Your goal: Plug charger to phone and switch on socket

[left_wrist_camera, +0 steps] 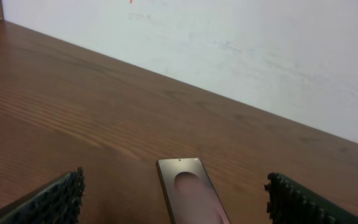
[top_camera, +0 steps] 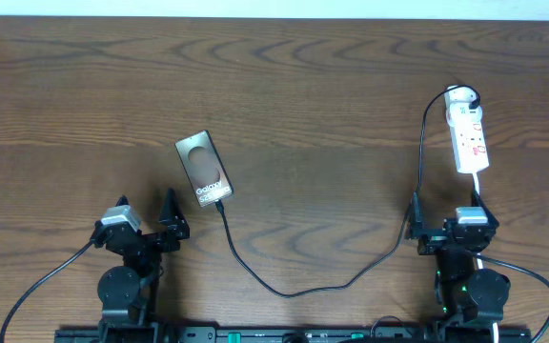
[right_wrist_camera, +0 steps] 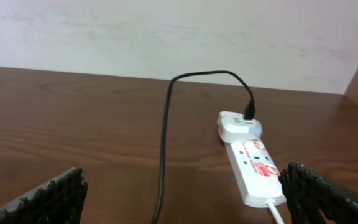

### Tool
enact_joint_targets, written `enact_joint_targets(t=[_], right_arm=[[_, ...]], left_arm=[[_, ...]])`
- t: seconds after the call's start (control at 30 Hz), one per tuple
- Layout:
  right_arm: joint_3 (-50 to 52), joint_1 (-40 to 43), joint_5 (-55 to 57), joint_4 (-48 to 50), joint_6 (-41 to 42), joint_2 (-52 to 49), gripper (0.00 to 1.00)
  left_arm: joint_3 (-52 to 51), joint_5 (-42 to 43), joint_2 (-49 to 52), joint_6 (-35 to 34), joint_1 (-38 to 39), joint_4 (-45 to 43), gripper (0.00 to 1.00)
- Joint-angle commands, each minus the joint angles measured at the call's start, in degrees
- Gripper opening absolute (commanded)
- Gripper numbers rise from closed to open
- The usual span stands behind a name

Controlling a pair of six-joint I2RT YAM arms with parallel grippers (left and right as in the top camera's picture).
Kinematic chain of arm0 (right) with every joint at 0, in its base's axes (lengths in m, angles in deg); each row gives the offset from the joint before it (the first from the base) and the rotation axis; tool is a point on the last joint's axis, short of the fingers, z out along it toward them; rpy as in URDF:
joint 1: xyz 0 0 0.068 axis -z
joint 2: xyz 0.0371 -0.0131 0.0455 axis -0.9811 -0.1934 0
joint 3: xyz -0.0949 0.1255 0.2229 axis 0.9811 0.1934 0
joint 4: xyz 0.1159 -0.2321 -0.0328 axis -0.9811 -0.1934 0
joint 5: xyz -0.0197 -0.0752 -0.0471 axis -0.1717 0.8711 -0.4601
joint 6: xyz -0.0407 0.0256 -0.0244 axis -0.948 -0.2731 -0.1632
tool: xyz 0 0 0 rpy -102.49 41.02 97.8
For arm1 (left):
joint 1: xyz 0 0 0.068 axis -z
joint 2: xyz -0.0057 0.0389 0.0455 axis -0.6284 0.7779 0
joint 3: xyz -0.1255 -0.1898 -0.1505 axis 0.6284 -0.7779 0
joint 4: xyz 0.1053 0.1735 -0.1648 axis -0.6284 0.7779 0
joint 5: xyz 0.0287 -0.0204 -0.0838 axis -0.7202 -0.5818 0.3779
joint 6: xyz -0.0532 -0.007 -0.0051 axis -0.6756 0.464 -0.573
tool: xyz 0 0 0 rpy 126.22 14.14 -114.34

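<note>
The left gripper point(left_wrist_camera: 174, 182) is spread wide, its two ribbed black fingers point(left_wrist_camera: 55, 199) at the bottom corners of the left wrist view with nothing between them and touching nothing. It is held well above the wooden table point(top_camera: 351, 76) near the front edge. The phone point(top_camera: 203, 167) lies flat just ahead of it and apart from it. The phone is angled on the table, with the dark oval on its face up and the white lettering at its near end.

The right gripper point(right_wrist_camera: 184, 174) is released as well. Its fingers are far apart at the lower corners of its own view, empty and clear of everything.

Ahead of the right gripper and off to its right lies the white power strip point(right_wrist_camera: 253, 165), pointing away from the arm, with red marks on its top. How its switches are set cannot be told. The strip's white cord point(right_wrist_camera: 275, 208) leaves its near end, close to the right finger.

A white adapter point(right_wrist_camera: 238, 126) sits in the strip's far end. The black charger cable point(top_camera: 294, 286) comes out of the adapter, arcs over and runs down the table past the right gripper's left side. It then sags in a long curve along the front and rises to the phone's near short edge. Its tip meets that edge, but whether it is seated cannot be told.
</note>
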Motion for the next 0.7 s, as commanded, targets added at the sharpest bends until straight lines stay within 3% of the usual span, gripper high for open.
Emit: enact_joint_targets(t=[0.0,0.67], right_arm=[[0.07,-1.73,0.46,-0.28,-0.98,0.55,0.99],[0.07,-2.78,0.46,-0.26,-0.96,0.55,0.99]], left_arm=[[-1.01,-0.79,-0.37,0.11,-0.28,2.38,0.92],[-1.01,-0.79,-0.37,0.11,-0.28,2.38,0.92]])
